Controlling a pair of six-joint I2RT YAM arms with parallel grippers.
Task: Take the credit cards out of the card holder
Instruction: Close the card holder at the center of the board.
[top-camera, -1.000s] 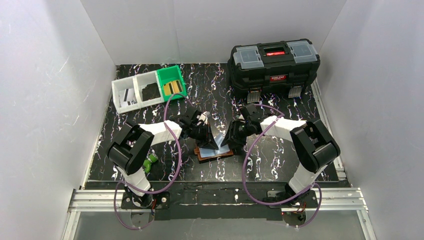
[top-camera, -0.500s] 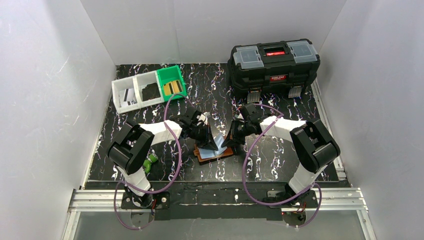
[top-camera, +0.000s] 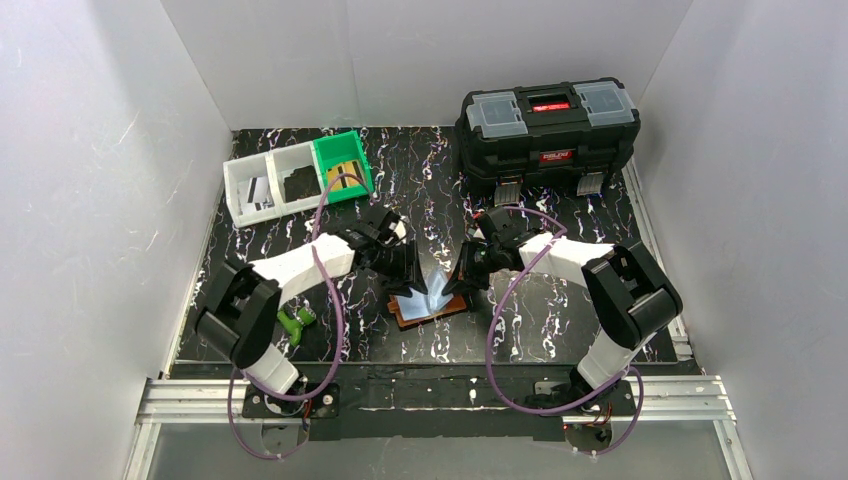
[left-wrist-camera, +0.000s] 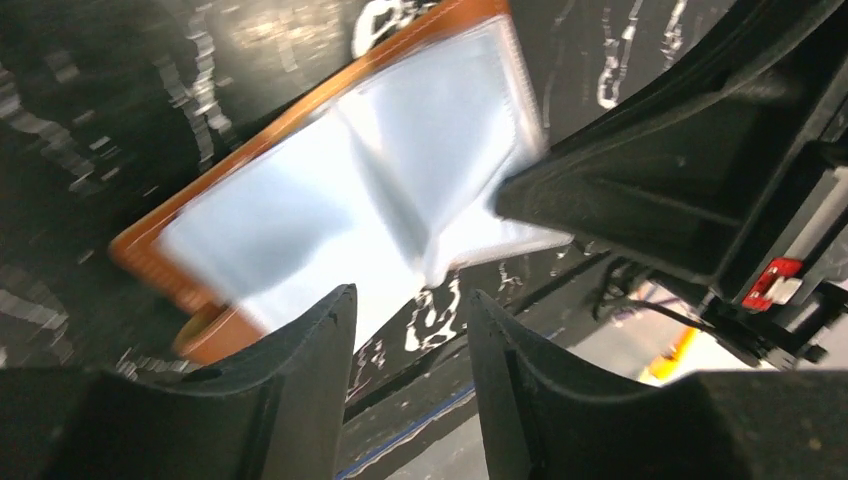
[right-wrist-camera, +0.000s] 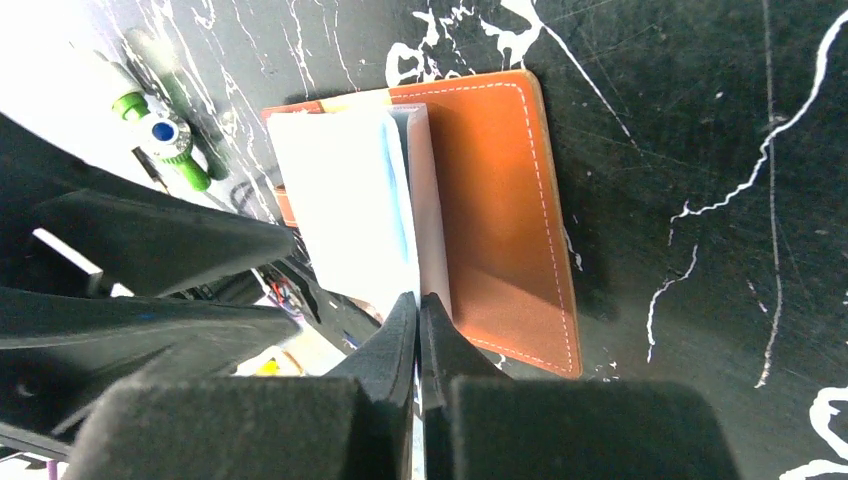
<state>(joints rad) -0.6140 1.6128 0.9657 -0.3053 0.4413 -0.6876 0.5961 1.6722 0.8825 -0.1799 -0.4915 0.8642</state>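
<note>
Brown leather, the card holder (top-camera: 432, 310) lies open on the black marbled worktop (top-camera: 420, 190), with a small green thing (top-camera: 297, 322) to its left and slightly nearer. At its far left side hangs the left pincer (left-wrist-camera: 410, 300), fingers apart with nothing between them. At its far right side the right pincer (right-wrist-camera: 418, 300) is clenched on a pale leaf (right-wrist-camera: 350, 210) raised from the card holder. Whether that leaf is a card or a pocket cannot be told. Beyond the card holder to the left stand white and green bins (top-camera: 298, 180). Beyond it to the right sits a black toolbox (top-camera: 548, 125).
</note>
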